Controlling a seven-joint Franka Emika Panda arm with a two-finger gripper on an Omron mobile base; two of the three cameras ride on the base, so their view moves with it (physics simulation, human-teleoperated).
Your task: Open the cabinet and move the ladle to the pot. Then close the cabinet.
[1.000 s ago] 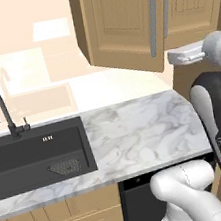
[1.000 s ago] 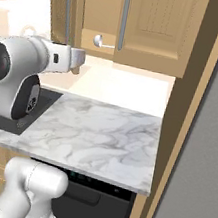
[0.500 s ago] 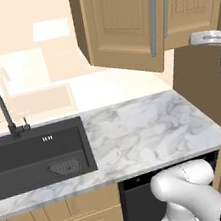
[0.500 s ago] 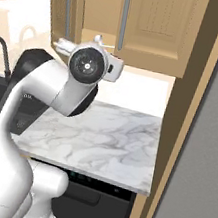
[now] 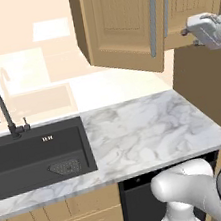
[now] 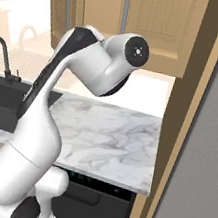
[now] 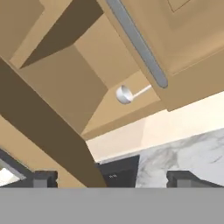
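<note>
- The cabinet hangs on the wall above the marble counter; its left door is swung out toward the room, and the right door looks closed against the frame.
- Each door carries a long vertical grey bar handle, and the two handles stand close to each other in the left base view.
- In the hand view the camera looks into the open cabinet from the front: the ladle lies on the bottom shelf, with its round bowl toward the inside and its thin handle pointing to the door edge.
- The ladle is white-grey, and nothing touches it.
- The gripper is released: its two dark finger tips stand far apart at the bottom of the hand view, with nothing between them.
- In the left base view the white hand is raised at the right edge, just beside the closed door and near the height of the cabinet bottom.
- A black sink with a dark curved faucet sits in the counter, to the left.
- Below the counter there is a dark dishwasher front.
</note>
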